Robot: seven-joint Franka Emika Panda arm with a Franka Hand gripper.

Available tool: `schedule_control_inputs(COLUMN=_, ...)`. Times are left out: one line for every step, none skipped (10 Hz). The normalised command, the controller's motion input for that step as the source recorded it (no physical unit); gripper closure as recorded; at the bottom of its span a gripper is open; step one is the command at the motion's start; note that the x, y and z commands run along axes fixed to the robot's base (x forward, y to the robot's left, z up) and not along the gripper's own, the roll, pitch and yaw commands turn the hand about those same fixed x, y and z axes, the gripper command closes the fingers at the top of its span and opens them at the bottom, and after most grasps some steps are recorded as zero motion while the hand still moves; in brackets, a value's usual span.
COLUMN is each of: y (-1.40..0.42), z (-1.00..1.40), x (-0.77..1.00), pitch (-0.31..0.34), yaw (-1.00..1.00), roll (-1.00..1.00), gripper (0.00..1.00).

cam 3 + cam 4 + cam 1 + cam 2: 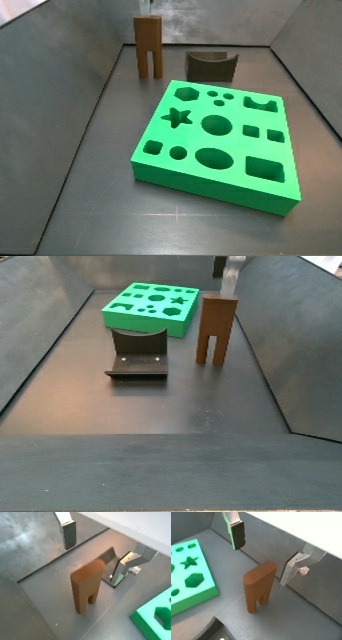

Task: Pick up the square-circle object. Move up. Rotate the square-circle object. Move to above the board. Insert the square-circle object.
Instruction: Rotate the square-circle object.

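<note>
Brown and upright on the worktop, the square-circle object stands legs down beside the board, the released hand above its top, apparently ready to pinch it

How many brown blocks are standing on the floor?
1: the tall square-circle object under the open gripper; the squat block beside it, behind the board, is dark grey.

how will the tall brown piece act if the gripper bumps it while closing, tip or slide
The square-circle object stands upright, tall and narrow on two thin legs, so a push near its top would probably tip it rather than slide it. It looks rigid, so it shouldn't flex. The gripper is open with fingers either side of its top, so an even close should hold it.
</note>
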Motion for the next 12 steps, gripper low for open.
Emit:
schedule_control_inputs(y=0.08, z=0.0, x=0.0, pitch=0.013, yaw=1.0, roll=0.0, gripper=0.0)
schedule_control_inputs(y=0.07, z=-0.08, x=0.02, pitch=0.013, yaw=1.0, roll=0.0, gripper=0.0)
schedule_control_inputs(y=0.04, z=-0.05, x=0.03, pitch=0.011, yaw=1.0, roll=0.0, gripper=0.0)
schedule_control_inputs(y=0.03, z=-0.03, x=0.03, pitch=0.011, yaw=1.0, roll=0.0, gripper=0.0)
schedule_control_inputs(y=0.02, z=-0.03, x=0.03, pitch=0.011, yaw=1.0, roll=0.0, gripper=0.0)
schedule_control_inputs(y=0.02, z=-0.03, x=0.03, pitch=0.012, yaw=1.0, roll=0.0, gripper=0.0)
schedule_control_inputs(y=0.02, z=-0.03, x=0.03, pitch=0.012, yaw=1.0, roll=0.01, gripper=0.0)
schedule_control_inputs(y=0.02, z=-0.03, x=0.03, pitch=0.013, yaw=1.0, roll=0.01, gripper=0.0)
schedule_control_inputs(y=0.01, z=-0.03, x=0.03, pitch=0.013, yaw=1.0, roll=0.01, gripper=0.0)
schedule_control_inputs(y=0.01, z=-0.03, x=0.03, pitch=0.014, yaw=1.0, roll=0.01, gripper=0.0)
schedule_control_inputs(y=0.01, z=-0.03, x=0.03, pitch=0.015, yaw=1.0, roll=0.01, gripper=0.0)
schedule_control_inputs(y=0.01, z=-0.03, x=0.03, pitch=0.017, yaw=1.0, roll=0.01, gripper=0.0)
